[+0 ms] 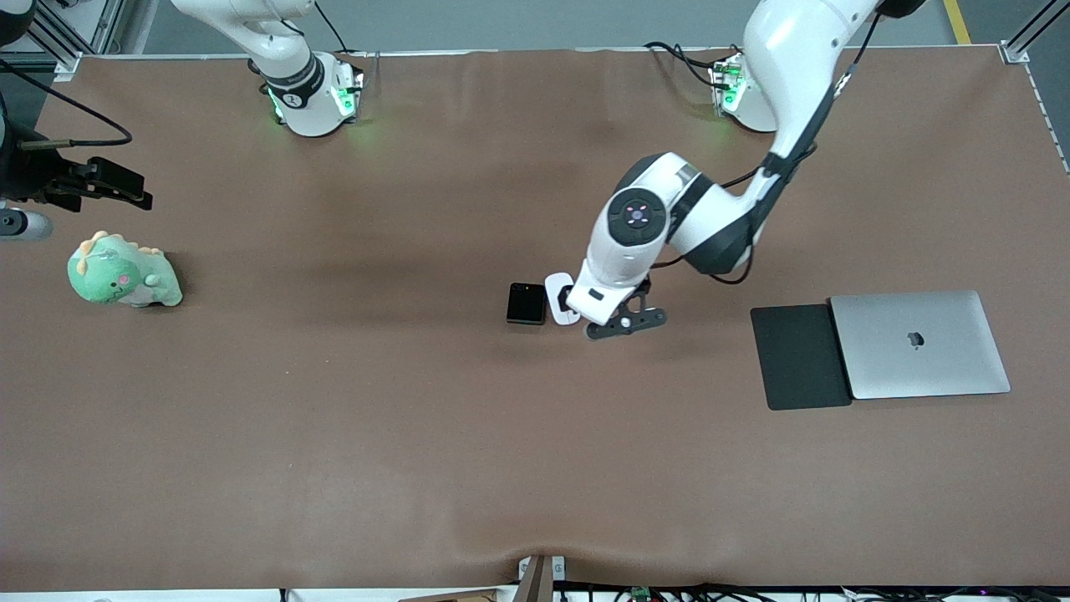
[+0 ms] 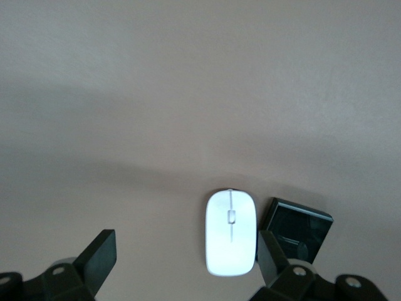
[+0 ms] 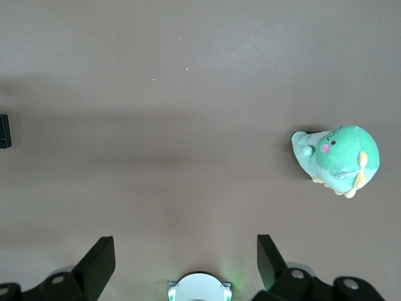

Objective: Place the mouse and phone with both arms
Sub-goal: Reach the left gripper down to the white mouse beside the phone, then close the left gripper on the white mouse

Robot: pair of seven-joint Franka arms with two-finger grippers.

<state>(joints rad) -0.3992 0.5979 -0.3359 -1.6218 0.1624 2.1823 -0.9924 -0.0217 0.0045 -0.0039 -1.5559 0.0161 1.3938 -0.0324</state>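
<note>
Left end effector [image 2: 182, 260] hangs wide open (empty) over mouse [image 2: 230, 232].

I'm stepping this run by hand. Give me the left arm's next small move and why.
Probably centre the open left gripper over the glossy white oval mouse, then lower. The mouse sits off-centre by one finger, beside the black square phone on the brown table. The right gripper waits, open.

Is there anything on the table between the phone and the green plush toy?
Nothing: in the front view only bare brown table lies between the phone and the green plush toy. The mouse sits beside the phone, toward the left arm's end.
</note>
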